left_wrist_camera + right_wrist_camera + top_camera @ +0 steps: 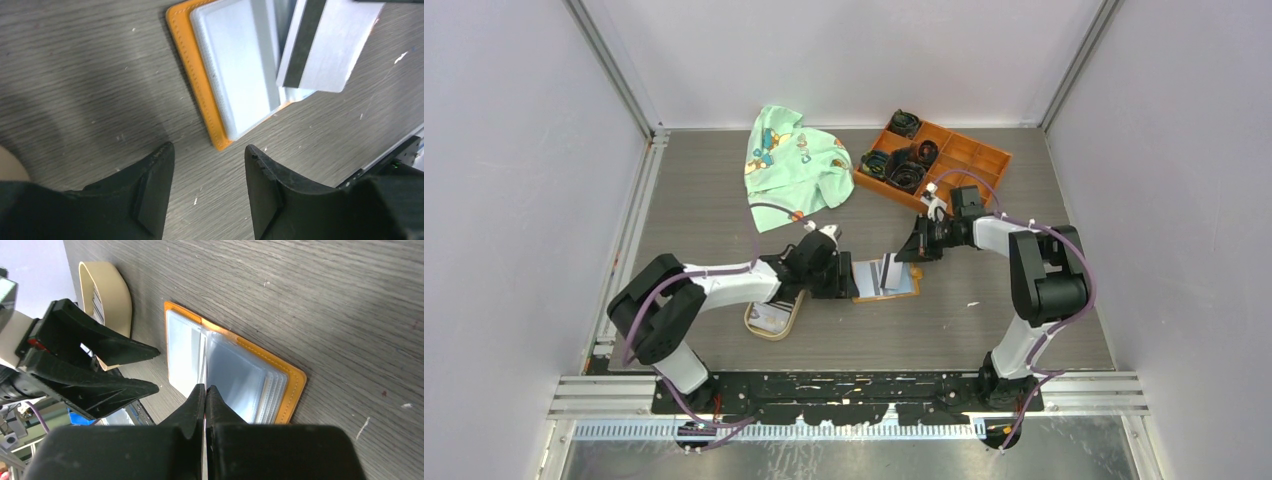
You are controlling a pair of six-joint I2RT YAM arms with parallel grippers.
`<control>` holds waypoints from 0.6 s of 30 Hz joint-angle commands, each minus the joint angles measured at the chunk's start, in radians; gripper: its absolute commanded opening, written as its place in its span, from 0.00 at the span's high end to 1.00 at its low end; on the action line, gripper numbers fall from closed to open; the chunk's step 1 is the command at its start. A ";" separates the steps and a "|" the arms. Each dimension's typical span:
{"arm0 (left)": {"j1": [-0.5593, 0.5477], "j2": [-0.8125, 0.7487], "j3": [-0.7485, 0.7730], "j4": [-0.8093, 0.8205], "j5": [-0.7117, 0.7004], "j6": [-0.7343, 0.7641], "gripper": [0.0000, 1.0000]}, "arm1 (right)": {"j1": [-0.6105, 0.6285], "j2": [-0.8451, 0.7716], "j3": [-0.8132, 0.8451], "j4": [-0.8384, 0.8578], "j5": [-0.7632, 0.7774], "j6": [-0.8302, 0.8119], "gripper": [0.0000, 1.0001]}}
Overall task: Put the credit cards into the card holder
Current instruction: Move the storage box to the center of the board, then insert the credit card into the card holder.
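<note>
The orange card holder (886, 280) lies open on the table, its pale grey-blue slots facing up; it also shows in the left wrist view (235, 75) and the right wrist view (280, 385). My right gripper (205, 388) is shut on a white credit card with a dark stripe (325, 45) and holds it at a slant over the holder's middle (890, 268). My left gripper (209, 152) is open and empty, low over the table just left of the holder's corner (844, 276). More credit cards (771, 316) lie in the tan oval dish.
The tan oval dish (792, 312) sits under my left arm, left of the holder, and shows in the right wrist view (112, 290). An orange compartmented tray (979, 155) with dark items stands at the back. A green printed cloth (794, 165) lies at the back left.
</note>
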 commanded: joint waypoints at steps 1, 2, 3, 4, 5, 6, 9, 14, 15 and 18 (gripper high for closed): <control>-0.006 0.049 0.077 -0.049 -0.041 -0.003 0.45 | 0.005 0.009 0.031 0.007 -0.026 -0.028 0.99; -0.006 0.061 0.089 -0.069 -0.049 -0.002 0.45 | 0.005 0.012 0.033 0.002 -0.027 -0.032 0.99; -0.006 0.073 0.101 -0.083 -0.056 0.003 0.45 | 0.005 0.017 0.035 -0.004 -0.031 -0.036 0.99; -0.006 0.084 0.113 -0.097 -0.058 0.007 0.45 | 0.005 0.024 0.039 -0.013 -0.035 -0.040 0.99; -0.006 0.094 0.122 -0.102 -0.058 0.010 0.45 | 0.005 0.031 0.045 -0.026 -0.039 -0.049 0.99; -0.006 0.105 0.132 -0.107 -0.059 0.014 0.46 | 0.004 0.038 0.051 -0.037 -0.041 -0.054 0.99; -0.006 0.135 0.168 -0.140 -0.069 0.024 0.47 | 0.006 0.052 0.066 -0.066 -0.045 -0.069 0.99; -0.006 0.171 0.208 -0.174 -0.071 0.041 0.50 | 0.012 0.069 0.091 -0.121 -0.038 -0.092 0.99; -0.006 0.175 0.212 -0.173 -0.071 0.042 0.50 | 0.014 0.073 0.097 -0.132 -0.036 -0.097 0.99; -0.006 0.184 0.220 -0.174 -0.071 0.044 0.51 | 0.019 0.086 0.110 -0.157 -0.035 -0.111 0.99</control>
